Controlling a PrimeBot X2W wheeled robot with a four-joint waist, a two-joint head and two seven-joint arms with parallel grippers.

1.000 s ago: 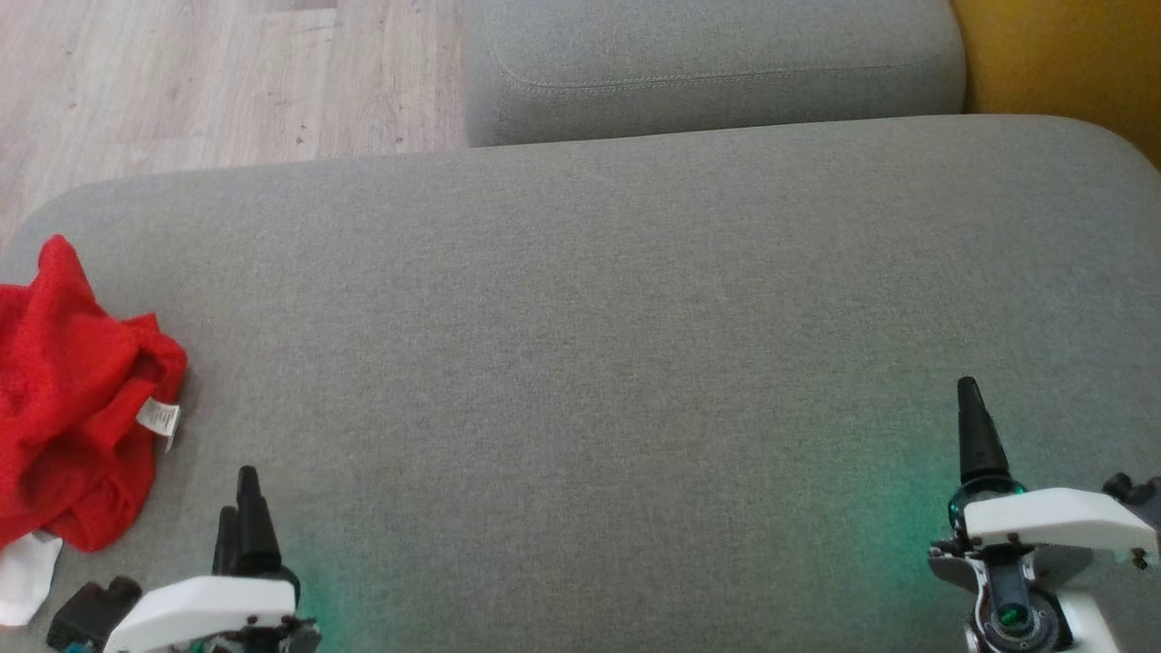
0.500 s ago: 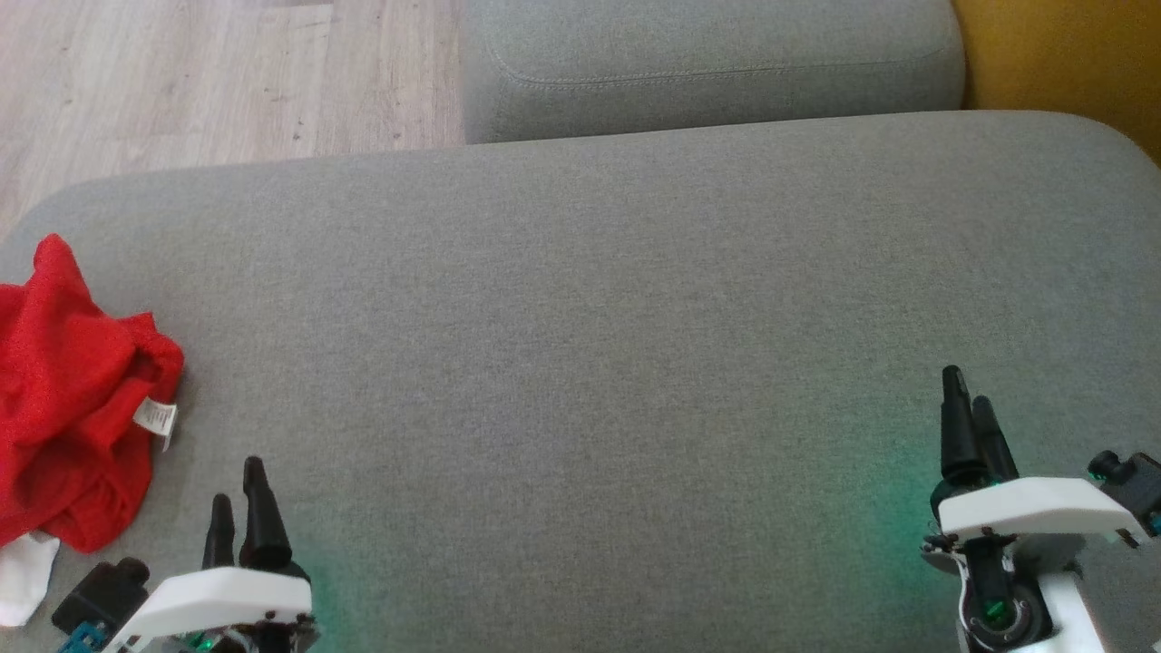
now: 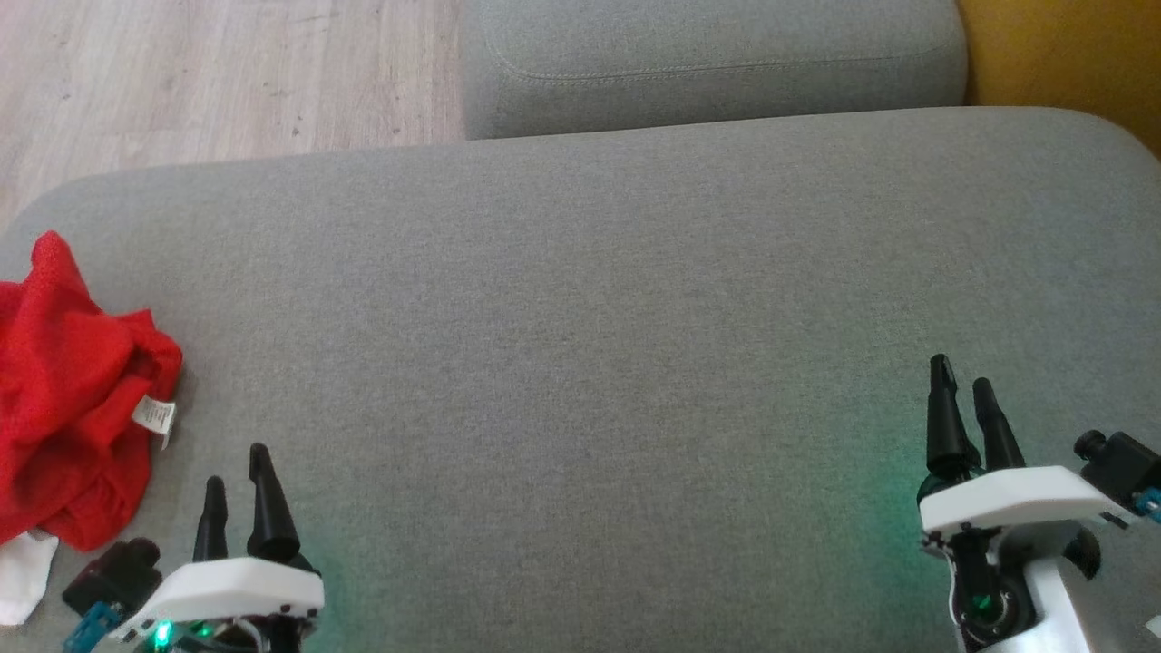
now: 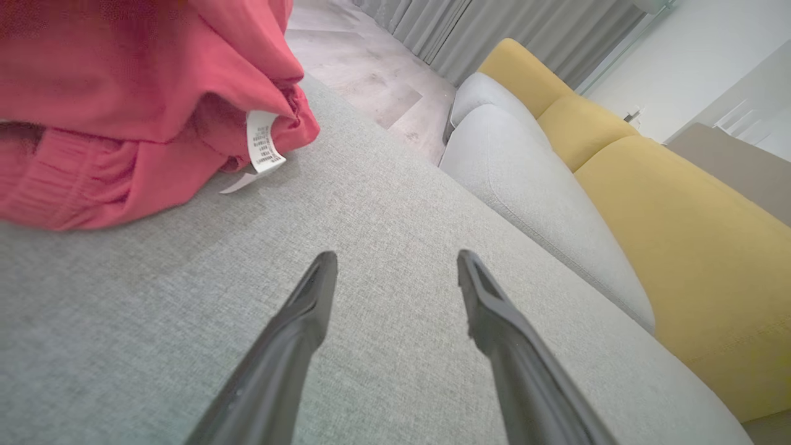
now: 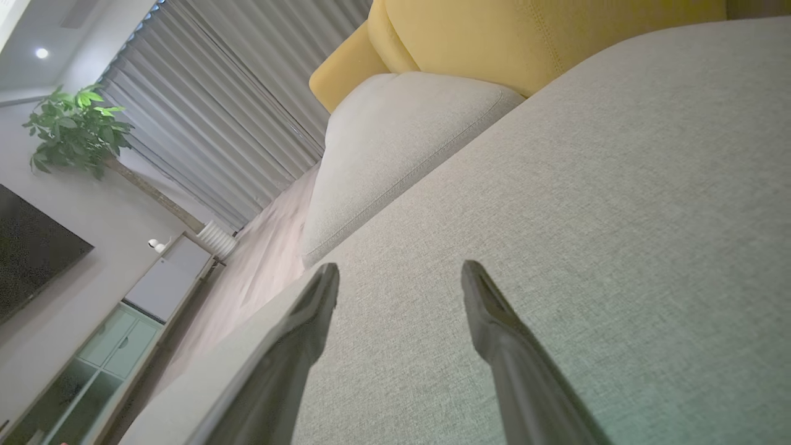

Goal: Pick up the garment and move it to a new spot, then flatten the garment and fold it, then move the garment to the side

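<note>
While the left pincer (image 3: 236,464) is hovering at the near left over the grey seat cushion (image 3: 590,299), its two dark fingers are standing apart and gripping nothing. The right pincer (image 3: 961,372) is hovering at the near right, likewise spread wide and empty. Left of the left pincer and a little farther off, the red garment (image 3: 63,381) is lying crumpled at the cushion's left edge, its white label (image 3: 154,419) showing, clear of both pincers. Beyond, a second grey cushion (image 3: 707,63) is adjoining the far side, with wooden floor (image 3: 227,73) to its left.
</note>
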